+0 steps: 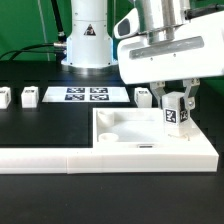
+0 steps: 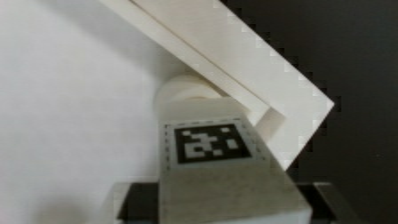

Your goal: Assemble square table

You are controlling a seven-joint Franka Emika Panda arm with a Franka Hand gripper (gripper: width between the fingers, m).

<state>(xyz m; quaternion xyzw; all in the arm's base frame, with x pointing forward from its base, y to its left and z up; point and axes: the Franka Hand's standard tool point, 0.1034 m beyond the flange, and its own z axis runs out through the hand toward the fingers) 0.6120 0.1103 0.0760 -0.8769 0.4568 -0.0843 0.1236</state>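
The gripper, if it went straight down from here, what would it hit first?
Probably the square slab, near its corner on the exterior view's right; the leg block held in the gripper would touch it first. Socket alignment unclear.

Marker board (image 1: 84, 95) beyond L-shaped rail (image 1: 40, 156), seemingly apart.
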